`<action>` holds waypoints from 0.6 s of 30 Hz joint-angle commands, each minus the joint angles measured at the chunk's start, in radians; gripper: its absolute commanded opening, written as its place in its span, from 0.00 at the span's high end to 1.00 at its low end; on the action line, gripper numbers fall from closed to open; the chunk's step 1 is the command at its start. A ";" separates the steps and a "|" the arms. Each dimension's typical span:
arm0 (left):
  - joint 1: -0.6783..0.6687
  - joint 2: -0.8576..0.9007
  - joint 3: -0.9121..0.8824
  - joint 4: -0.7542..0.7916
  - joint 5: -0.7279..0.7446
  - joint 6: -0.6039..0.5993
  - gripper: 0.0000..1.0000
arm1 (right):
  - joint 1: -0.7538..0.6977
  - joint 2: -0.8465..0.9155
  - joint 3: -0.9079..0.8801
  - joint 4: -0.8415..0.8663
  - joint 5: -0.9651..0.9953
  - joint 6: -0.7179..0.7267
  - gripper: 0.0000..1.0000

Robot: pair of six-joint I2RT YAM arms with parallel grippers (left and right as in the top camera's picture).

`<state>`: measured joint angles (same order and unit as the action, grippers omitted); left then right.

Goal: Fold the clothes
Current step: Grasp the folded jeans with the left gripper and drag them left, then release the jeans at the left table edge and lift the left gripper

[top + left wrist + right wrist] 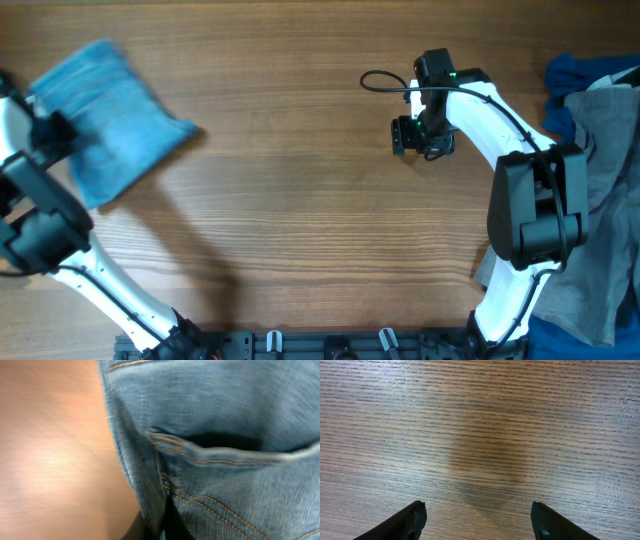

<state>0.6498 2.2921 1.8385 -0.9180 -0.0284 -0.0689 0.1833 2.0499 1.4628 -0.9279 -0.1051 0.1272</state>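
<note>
Pinched folded light blue jeans (110, 115) in left gripper (52, 132), fingers closed on the denim, at ten o'clock over the table (300, 220), arm bent along the nine o'clock edge. Hovered right gripper (422, 138) at two o'clock, fingers spread wide, empty, arm reaching in from four o'clock, beside grey garment (600, 180) and dark blue garment (578, 72) heaped at three o'clock.

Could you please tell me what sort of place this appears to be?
Probably a robotics lab bench set up for folding practice: two robot arms stand at a wood-grain table, with light blue jeans at one end and a heap of grey and dark blue garments at the other.
</note>
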 commanded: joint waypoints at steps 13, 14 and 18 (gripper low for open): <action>0.151 -0.058 0.041 0.021 -0.099 -0.018 0.77 | -0.002 -0.021 -0.001 0.000 0.013 0.011 0.28; 0.149 -0.065 0.041 0.023 -0.099 -0.018 0.66 | -0.002 -0.020 -0.001 0.000 0.013 0.011 0.28; 0.146 -0.099 0.041 0.024 -0.099 -0.032 0.12 | -0.002 -0.021 -0.001 0.000 0.013 0.011 0.28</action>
<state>0.7994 2.2765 1.8542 -0.8978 -0.1123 -0.0811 0.1833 2.0499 1.4628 -0.9276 -0.1036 0.1276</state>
